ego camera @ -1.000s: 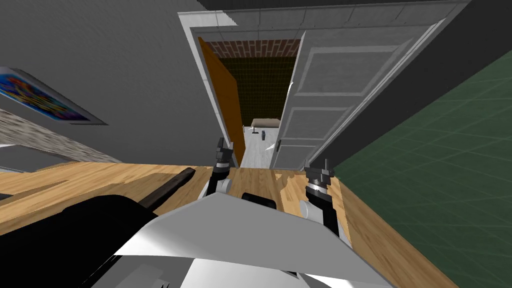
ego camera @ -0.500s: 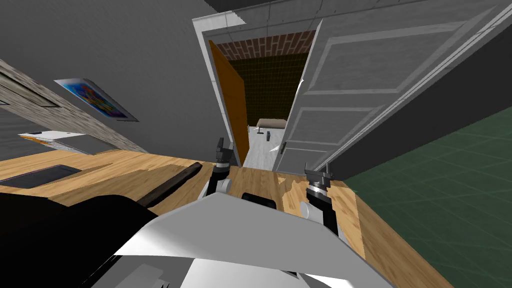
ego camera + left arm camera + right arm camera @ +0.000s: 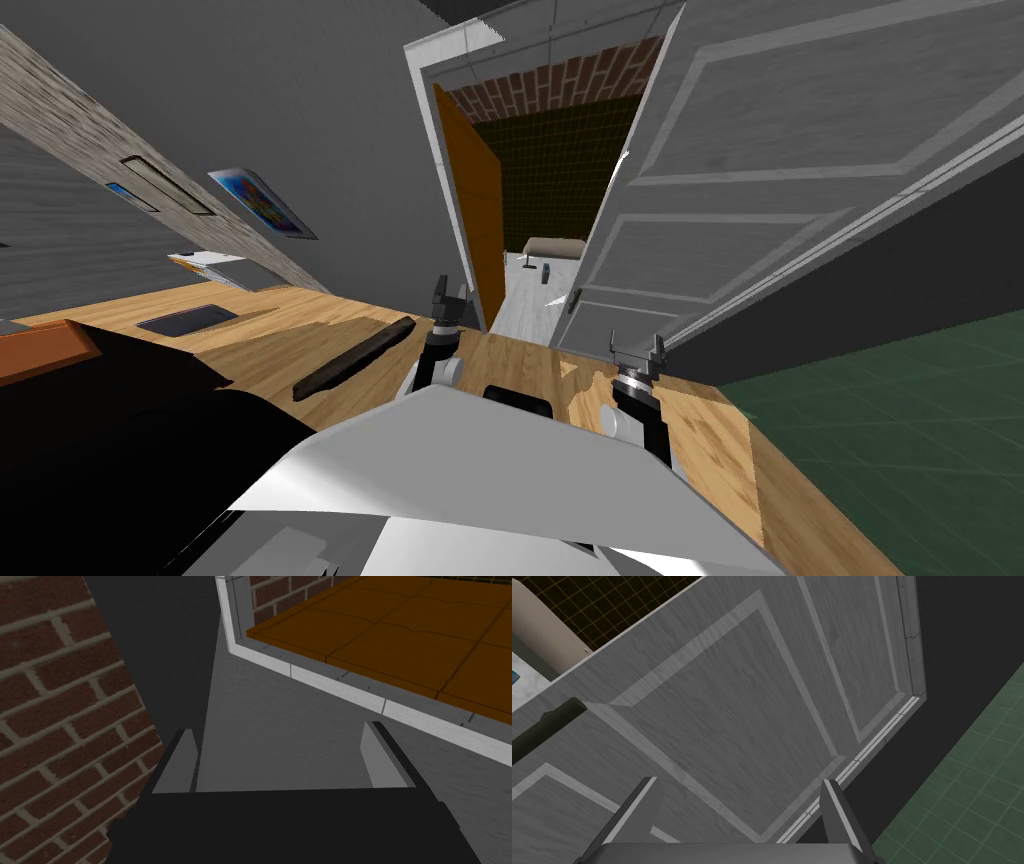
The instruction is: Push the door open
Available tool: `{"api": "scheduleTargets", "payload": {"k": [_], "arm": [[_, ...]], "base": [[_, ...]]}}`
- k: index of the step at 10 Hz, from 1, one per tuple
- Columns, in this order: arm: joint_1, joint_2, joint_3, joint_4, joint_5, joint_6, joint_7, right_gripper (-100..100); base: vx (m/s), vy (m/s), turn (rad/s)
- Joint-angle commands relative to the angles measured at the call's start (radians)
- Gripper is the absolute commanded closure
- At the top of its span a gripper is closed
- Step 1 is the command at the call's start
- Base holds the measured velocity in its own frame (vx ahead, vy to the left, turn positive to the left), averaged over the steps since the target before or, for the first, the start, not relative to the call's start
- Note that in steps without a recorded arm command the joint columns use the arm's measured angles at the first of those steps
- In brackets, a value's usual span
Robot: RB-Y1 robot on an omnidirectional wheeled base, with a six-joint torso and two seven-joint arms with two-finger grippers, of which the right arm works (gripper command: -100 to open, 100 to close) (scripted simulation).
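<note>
Right fingers: our right gripper (image 3: 738, 780) (image 3: 637, 348) has its two thin grey blades (image 3: 839, 811) spread wide, with nothing between them.
Contact: the blade tips point at the door (image 3: 722, 711) (image 3: 760, 170); we cannot tell whether they touch it.
Left fingers: our left gripper (image 3: 278, 727) (image 3: 447, 292) is also spread wide and empty, its blades (image 3: 380, 756) aimed at a dark grey wall beside the frame (image 3: 350, 696) (image 3: 430, 120).
Door position: straight ahead of our right fingers and spanning both. It stands partly open, and the gap lies between our two grippers.
Door look: pale grey with a streaked, wood-like grain. It has raised rectangular panels bordered by lighter mouldings, and a stepped trim runs along the hinge-side edge.
Handle: a dark lever (image 3: 547, 721) (image 3: 574, 298) near the door's free edge, on the gap side of our right fingers and apart from them.
Frame: white, flat and jointed in short lengths, beyond our left fingertips.
Orange panel: a flat slab (image 3: 400, 636) (image 3: 470, 210) with thin dark seams, just past the frame.
Brick wall: red-brown bricks with pale mortar (image 3: 60, 701), close beside one left blade.
Floor: light wooden planks (image 3: 520, 360) under both grippers.
Green surface: dark green square tiles (image 3: 962, 776) (image 3: 900, 430) on the outer side of our right fingers.
Through the gap: a low beige block (image 3: 555, 247) on a pale floor.
</note>
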Motion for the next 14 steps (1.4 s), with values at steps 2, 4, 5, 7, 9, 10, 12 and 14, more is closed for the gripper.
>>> {"api": "scheduleTargets", "payload": {"k": [2, 4, 5, 7, 9, 10, 12, 14], "arm": [[-0.002, 0.001, -0.012, 0.053, -0.031, -0.018, -0.059, -100], [-0.009, 0.001, -0.023, 0.098, -0.054, -0.031, -0.102, -100], [-0.013, 0.002, -0.028, 0.121, -0.066, -0.038, -0.124, -100], [-0.021, 0.004, -0.039, 0.167, -0.090, -0.050, -0.167, -100], [-0.029, 0.006, -0.050, 0.212, -0.113, -0.063, -0.209, -100], [-0.033, 0.009, -0.055, 0.234, -0.125, -0.069, -0.230, -100], [-0.040, 0.013, -0.065, 0.278, -0.148, -0.082, -0.272, -100], [-0.048, 0.017, -0.076, 0.321, -0.170, -0.094, -0.313, -100]], "base": [[0.051, -0.077, 0.222], [0.042, -0.089, 0.209], [0.043, -0.090, 0.194], [0.054, -0.082, 0.207], [0.034, -0.067, 0.194], [0.030, -0.082, 0.195], [0.030, -0.086, 0.205], [0.032, -0.085, 0.238]]}}
